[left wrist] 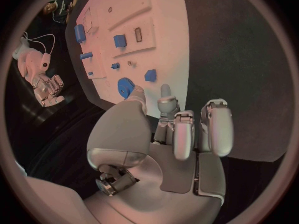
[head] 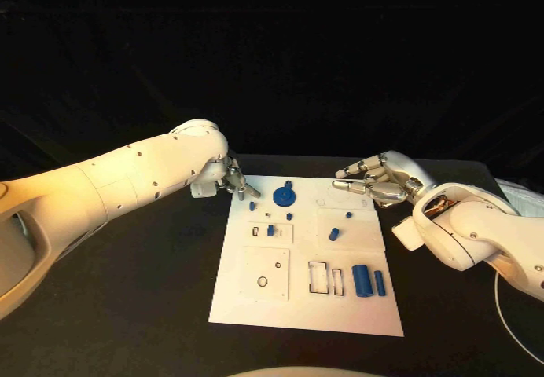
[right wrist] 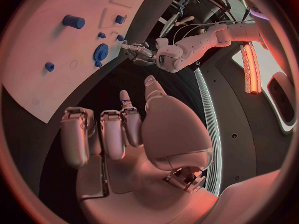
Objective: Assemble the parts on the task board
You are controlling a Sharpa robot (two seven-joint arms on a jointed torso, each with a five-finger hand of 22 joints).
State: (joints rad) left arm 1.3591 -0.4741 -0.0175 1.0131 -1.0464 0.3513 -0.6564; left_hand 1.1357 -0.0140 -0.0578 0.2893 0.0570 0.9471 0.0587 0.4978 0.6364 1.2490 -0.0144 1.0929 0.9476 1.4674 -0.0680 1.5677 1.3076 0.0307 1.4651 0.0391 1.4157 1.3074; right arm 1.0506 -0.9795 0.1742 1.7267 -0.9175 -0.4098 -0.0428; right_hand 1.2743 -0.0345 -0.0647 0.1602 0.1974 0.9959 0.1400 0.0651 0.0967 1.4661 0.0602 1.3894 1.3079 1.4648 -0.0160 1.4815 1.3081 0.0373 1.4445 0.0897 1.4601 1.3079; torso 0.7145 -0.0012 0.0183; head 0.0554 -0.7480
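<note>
White task board (head: 340, 310) lay lengthwise down the middle of the black table (head: 136, 314), its long axis running away from the robot, with both hands stationed at its far end. Left hand (head: 235, 182) hung over the far left corner, fingers loosely curled and holding nothing, while the right hand (head: 376, 181) hovered off the far right corner, likewise empty with fingers half bent. Blue gear (head: 284, 193) sat near the far edge just beside the left hand, plainly the nearer; the blue cylinder (head: 362, 280) lay well toward the near right.
</note>
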